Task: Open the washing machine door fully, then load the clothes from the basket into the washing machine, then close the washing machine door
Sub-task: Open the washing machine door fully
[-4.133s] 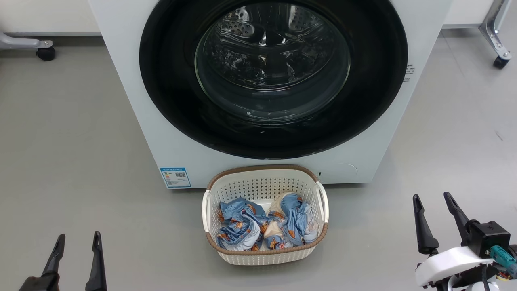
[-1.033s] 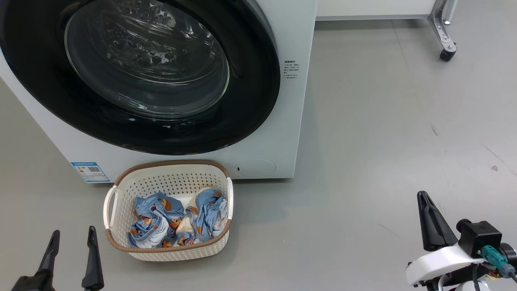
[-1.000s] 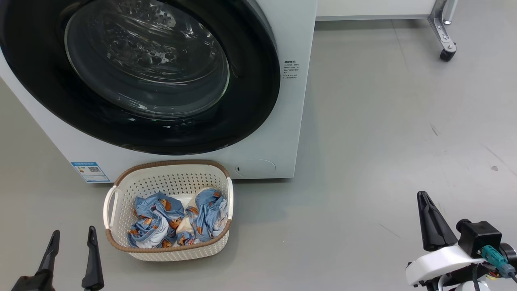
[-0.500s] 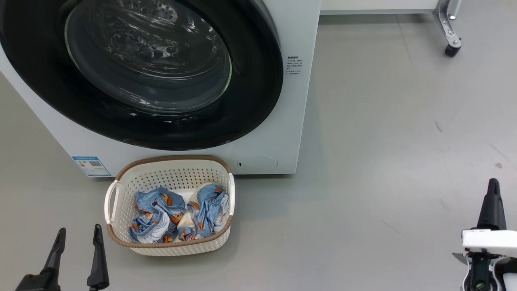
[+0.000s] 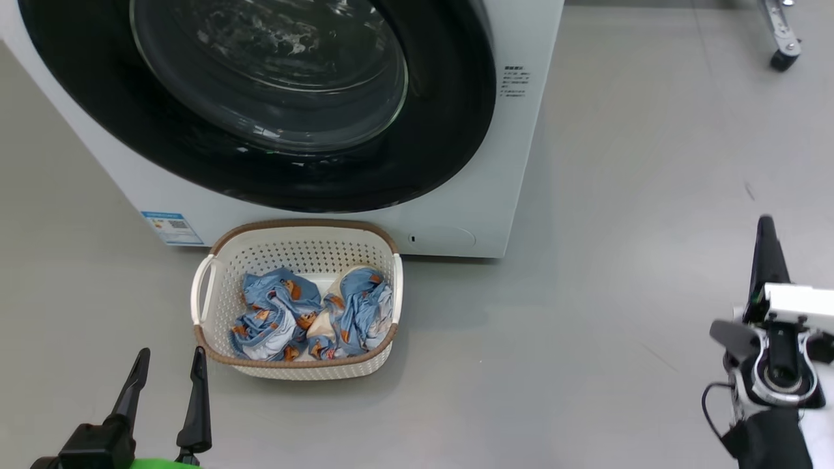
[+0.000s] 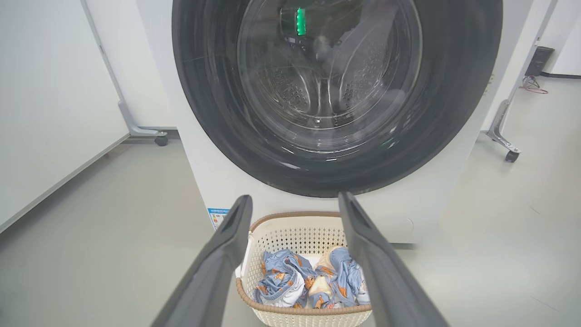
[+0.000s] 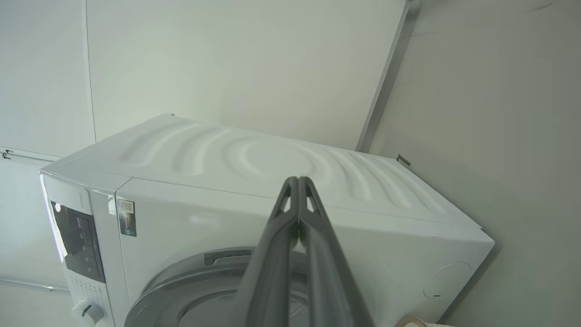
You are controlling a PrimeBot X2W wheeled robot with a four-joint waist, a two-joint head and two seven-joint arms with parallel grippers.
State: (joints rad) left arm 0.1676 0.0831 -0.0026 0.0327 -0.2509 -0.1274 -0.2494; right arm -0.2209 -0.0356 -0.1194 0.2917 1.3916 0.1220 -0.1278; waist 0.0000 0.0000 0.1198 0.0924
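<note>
**Shut washing machine door (image 5: pixel 449 130), loaded basket (image 5: pixel 300 226)**

The washing machine door (glossy black rim, bulging clear glass) is seen closed flush on the white washing machine (image 5: pixel 502 182). The cream perforated basket, brown-rimmed, is set upright on the floor just before its front. Crumpled light blue clothes (image 5: pixel 273 312) printed with orange-brown figures are heaped inside.

Head camera looks down, wrist cameras forward; all three share the washing machine (image 5: pixel 515 169).
</note>
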